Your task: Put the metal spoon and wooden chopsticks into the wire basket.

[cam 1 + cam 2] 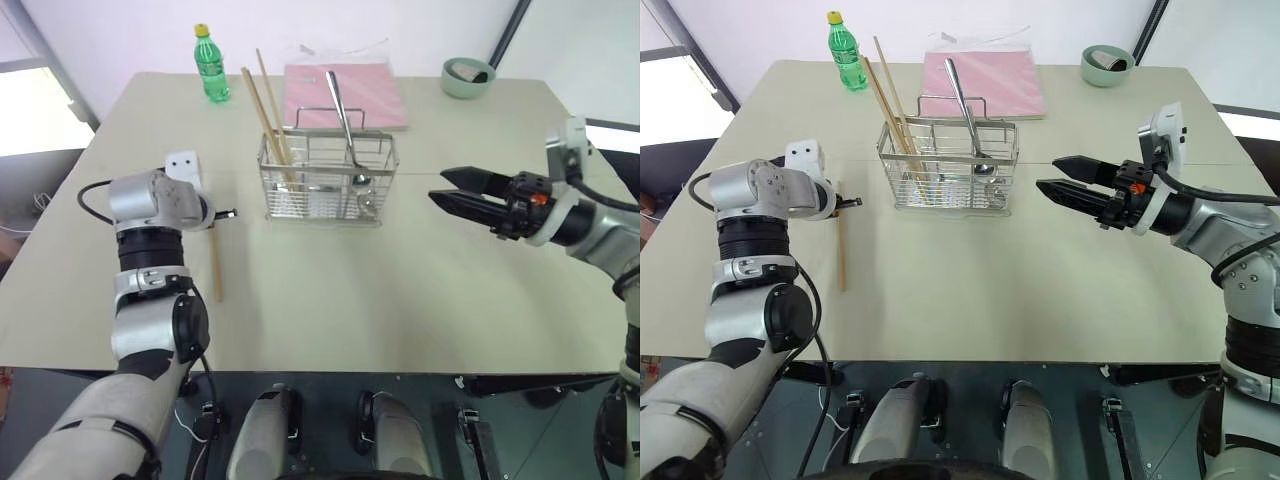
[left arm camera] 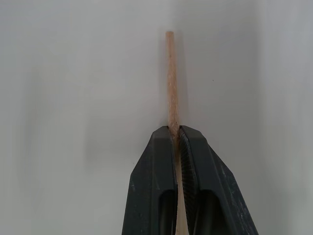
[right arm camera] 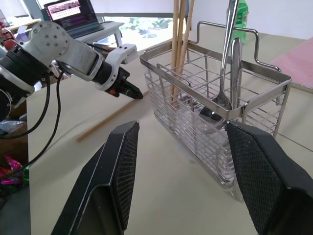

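So the left gripper (image 2: 177, 134) is down at the table (image 1: 400, 300) with its two black fingers pressed together on a single wooden chopstick (image 1: 215, 268). In the wrist view the stick runs right between the pads and pokes out past the tips. The rest of that stick lies along the tabletop, toward the robot's side.

The wire basket (image 1: 328, 178) sits mid-table, and it's already got stuff in it: the other wooden chopsticks (image 1: 265, 110) lean up out of the left end, and the metal spoon (image 1: 345, 125) stands in the right part, bowl down, handle sticking up.

The right gripper (image 1: 452, 188) hangs in the air right of the basket, jaws spread, nothing between them, pointing across toward it.

Behind the basket there's a pink pad or folder (image 1: 345, 95), a green plastic bottle (image 1: 210, 65) with a yellow cap, and a pale green bowl (image 1: 467, 77). The bottle's label is too small to read. A laptop (image 3: 73, 12) in the background has its screen lit, text not readable either.
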Controlling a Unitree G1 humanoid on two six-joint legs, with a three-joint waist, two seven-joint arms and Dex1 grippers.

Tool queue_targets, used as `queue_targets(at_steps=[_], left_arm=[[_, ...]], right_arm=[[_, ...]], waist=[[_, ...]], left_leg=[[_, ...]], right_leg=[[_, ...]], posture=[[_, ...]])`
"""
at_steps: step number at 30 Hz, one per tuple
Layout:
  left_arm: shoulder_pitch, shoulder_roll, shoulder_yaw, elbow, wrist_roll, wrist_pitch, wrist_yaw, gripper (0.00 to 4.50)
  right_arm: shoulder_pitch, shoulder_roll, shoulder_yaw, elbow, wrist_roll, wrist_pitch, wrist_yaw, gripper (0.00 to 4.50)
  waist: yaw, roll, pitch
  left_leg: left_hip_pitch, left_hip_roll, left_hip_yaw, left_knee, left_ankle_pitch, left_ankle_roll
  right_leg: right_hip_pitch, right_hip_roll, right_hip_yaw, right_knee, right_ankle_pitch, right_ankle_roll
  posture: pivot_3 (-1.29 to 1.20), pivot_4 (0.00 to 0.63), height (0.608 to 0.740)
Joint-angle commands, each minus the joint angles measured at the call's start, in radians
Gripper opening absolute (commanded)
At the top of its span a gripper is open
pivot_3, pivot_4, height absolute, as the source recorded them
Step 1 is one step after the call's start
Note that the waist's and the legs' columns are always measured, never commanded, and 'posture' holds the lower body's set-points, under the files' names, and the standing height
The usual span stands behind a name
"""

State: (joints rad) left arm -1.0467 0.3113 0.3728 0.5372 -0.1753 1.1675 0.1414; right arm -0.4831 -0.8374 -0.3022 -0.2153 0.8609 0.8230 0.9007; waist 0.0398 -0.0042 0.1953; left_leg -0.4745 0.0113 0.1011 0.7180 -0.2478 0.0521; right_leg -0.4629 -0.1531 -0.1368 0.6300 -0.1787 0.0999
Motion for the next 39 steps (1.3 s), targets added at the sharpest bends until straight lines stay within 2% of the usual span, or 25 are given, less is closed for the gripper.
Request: queue_targets(at_steps=[1, 5, 8, 11, 17, 21, 25, 30, 39], left_arm=[[-0.108, 0.070, 0.076, 0.057, -0.013, -0.434, -0.010, 0.03], [-0.279, 0.089, 0.161, 0.158, -0.127, -0.813, -0.134, 0.03], [-0.398, 0.075, 0.163, 0.179, -0.201, -0.917, -0.267, 0.03], [-0.433, 0.002, 0.101, 0.112, -0.265, -0.885, -0.384, 0.03], [-0.320, -0.103, -0.037, -0.040, -0.269, -0.827, -0.471, 0.03], [-0.253, -0.125, -0.123, -0.090, -0.233, -0.823, -0.486, 0.03], [-0.199, -0.104, -0.182, -0.130, -0.187, -0.846, -0.501, 0.03], [-0.190, -0.072, -0.155, -0.160, -0.208, -0.834, -0.484, 0.03], [-0.285, -0.052, -0.071, -0.129, -0.276, -0.819, -0.413, 0.03]], right_arm=[[-0.018, -0.027, -0.041, -0.027, 0.023, -0.004, 0.009, 2.89], [-0.024, -0.032, -0.043, -0.016, 0.032, 0.003, 0.005, 2.89], [-0.029, -0.026, -0.037, -0.024, 0.037, 0.008, -0.004, 2.89], [-0.032, -0.020, -0.036, -0.033, 0.042, 0.013, -0.019, 2.89], [0.000, -0.010, -0.062, -0.066, 0.064, 0.024, -0.059, 2.89], [0.014, -0.006, -0.075, -0.078, 0.077, 0.024, -0.089, 2.89], [0.020, -0.005, -0.083, -0.076, 0.086, 0.022, -0.113, 2.89], [0.035, -0.001, -0.088, -0.077, 0.098, 0.020, -0.129, 2.89], [-0.002, 0.001, -0.060, -0.043, 0.103, 0.013, -0.129, 2.89]], waist=[[-0.001, -0.001, 0.001], [0.002, -0.003, 0.002], [0.004, -0.003, 0.002], [-0.002, -0.001, 0.001], [-0.003, -0.002, 0.001], [-0.009, -0.002, 0.001], [-0.003, -0.002, 0.001], [-0.001, -0.002, 0.001], [0.000, -0.002, 0.001]], left_leg=[[-0.001, 0.000, 0.000, 0.000, 0.000, 0.000], [-0.004, 0.001, 0.001, 0.000, 0.000, -0.001], [-0.004, 0.000, 0.001, 0.000, -0.001, 0.001], [0.000, -0.001, 0.003, 0.000, -0.002, 0.004], [-0.002, 0.000, 0.002, 0.001, -0.001, 0.004], [-0.001, 0.001, 0.003, 0.000, -0.001, 0.003], [-0.001, 0.001, 0.003, 0.001, -0.001, 0.004], [-0.001, 0.001, 0.002, 0.001, -0.003, 0.007], [-0.001, 0.001, 0.002, 0.001, -0.003, 0.007]], right_leg=[[-0.001, 0.000, 0.000, 0.000, 0.000, 0.000], [-0.004, 0.000, 0.000, -0.001, 0.001, -0.002], [-0.002, -0.001, -0.001, -0.003, 0.001, -0.001], [0.003, -0.001, 0.000, -0.007, 0.003, 0.002], [0.002, 0.001, 0.000, -0.006, 0.003, 0.002], [0.001, 0.002, 0.000, -0.004, 0.003, 0.001], [0.001, 0.002, 0.000, -0.003, 0.003, 0.001], [0.001, 0.002, 0.000, -0.003, 0.003, 0.001], [0.001, 0.002, 0.000, -0.003, 0.003, 0.001]], posture=[[0.00, 0.150, 0.692], [0.00, 0.150, 0.692], [0.00, 0.150, 0.692], [0.00, 0.150, 0.692], [0.00, 0.150, 0.692], [0.00, 0.150, 0.692], [0.00, 0.150, 0.692], [0.00, 0.150, 0.692], [0.00, 0.150, 0.692]])
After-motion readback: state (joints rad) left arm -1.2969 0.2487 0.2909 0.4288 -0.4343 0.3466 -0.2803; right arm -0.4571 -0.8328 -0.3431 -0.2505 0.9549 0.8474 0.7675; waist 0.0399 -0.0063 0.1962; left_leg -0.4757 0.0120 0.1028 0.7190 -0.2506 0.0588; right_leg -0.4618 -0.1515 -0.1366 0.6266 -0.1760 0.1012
